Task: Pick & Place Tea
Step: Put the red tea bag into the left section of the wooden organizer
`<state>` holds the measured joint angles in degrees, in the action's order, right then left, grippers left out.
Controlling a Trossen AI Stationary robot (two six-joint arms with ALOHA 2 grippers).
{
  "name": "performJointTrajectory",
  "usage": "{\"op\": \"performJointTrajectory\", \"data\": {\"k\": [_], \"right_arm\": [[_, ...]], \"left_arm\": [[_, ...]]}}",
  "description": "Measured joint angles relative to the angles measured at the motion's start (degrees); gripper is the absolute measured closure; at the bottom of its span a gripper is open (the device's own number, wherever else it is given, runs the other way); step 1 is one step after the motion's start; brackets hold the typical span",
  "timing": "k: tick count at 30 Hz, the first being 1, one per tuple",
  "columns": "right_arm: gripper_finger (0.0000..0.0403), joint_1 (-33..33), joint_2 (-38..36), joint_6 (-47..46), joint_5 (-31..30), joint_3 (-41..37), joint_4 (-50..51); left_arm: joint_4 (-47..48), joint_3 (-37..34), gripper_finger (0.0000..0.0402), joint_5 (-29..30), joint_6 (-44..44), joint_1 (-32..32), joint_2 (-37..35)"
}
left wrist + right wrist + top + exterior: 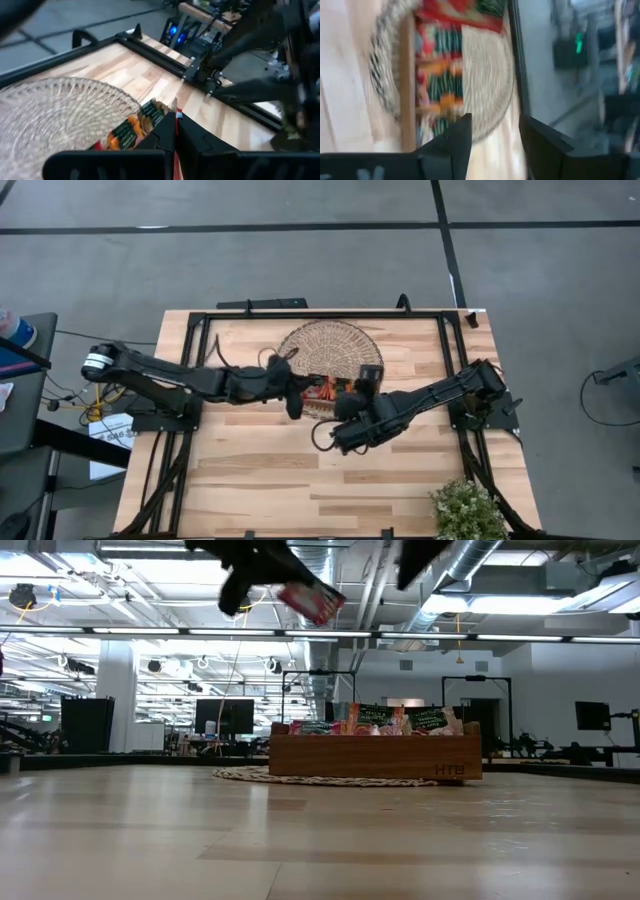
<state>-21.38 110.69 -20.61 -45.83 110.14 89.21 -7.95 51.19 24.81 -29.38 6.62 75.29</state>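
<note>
A sachet is held pinched in the left end effector above the tray; the right end effector (fingers apart, empty) is best kept clear.

Even, bright overhead light (ceiling strips glare in the low view); right wrist view motion-blurred.

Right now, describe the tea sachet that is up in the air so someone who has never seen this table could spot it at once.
Start at the round woven mat on the wooden table, where a brown wooden tray stands packed with sachets. Above the tray's left end in the low view, the left end effector is shut on one red tea sachet. It is the only sachet in the air; the others stand in the tray.
</note>
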Motion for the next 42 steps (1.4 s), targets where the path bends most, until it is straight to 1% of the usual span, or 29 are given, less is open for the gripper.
{"op": "performJointTrajectory", "data": {"k": [2,4,8,11,13,15,18,24,29,31,36,39,42], "right_arm": [[0.0240,-0.17,-0.23,-6.31,1.96,-1.46,0.32],[0.0237,-1.00,-0.85,-8.52,5.27,-3.38,1.00],[0.0238,-4.00,-2.12,-13.27,5.69,-6.37,0.74],[0.0242,-6.22,-2.35,-16.04,5.80,-7.54,0.81],[0.0245,-7.52,-2.45,-17.92,5.75,-7.81,0.83],[0.0247,-8.59,-2.45,-19.32,5.74,-7.86,0.84],[0.0250,-9.77,-2.47,-22.06,6.39,-7.86,0.81],[0.0250,-10.86,-2.47,-24.48,11.90,-8.34,0.84],[0.0255,-11.22,-2.47,-24.58,16.63,-10.72,0.81],[0.0257,-11.22,-2.47,-24.57,17.90,-11.18,0.85],[0.0265,-11.11,-2.47,-24.55,18.10,-11.19,0.38],[0.0268,-11.11,-2.47,-24.54,18.15,-11.19,0.42],[0.0270,-11.11,-2.47,-24.51,18.43,-11.19,0.35]], "left_arm": [[-6.97,-2.65,0.0401,-0.54,3.01,-0.38,2.29],[-12.55,-5.61,0.0401,-0.74,4.10,-1.09,4.06],[-24.19,-12.68,0.0401,-0.97,4.92,-2.81,5.93],[-38.20,-18.08,0.0401,-1.81,5.60,-4.94,8.02],[-45.11,-20.43,0.0401,-2.79,4.62,-6.41,10.24],[-49.24,-22.02,0.0401,-3.89,3.28,-7.41,13.12],[-53.44,-22.13,0.0401,-5.06,2.06,-7.82,17.20],[-60.91,-22.11,0.0401,-6.06,1.89,-7.81,23.20],[-60.75,-22.11,0.0402,-7.81,1.99,-7.81,25.17],[-60.35,-22.11,0.0402,-7.56,3.14,-7.87,25.20],[-60.22,-22.11,0.0402,-7.05,5.73,-9.65,25.20],[-58.98,-22.18,0.0402,-8.62,5.38,-10.80,25.20],[-59.71,-23.54,0.0402,-9.63,5.04,-11.39,25.18]]}}
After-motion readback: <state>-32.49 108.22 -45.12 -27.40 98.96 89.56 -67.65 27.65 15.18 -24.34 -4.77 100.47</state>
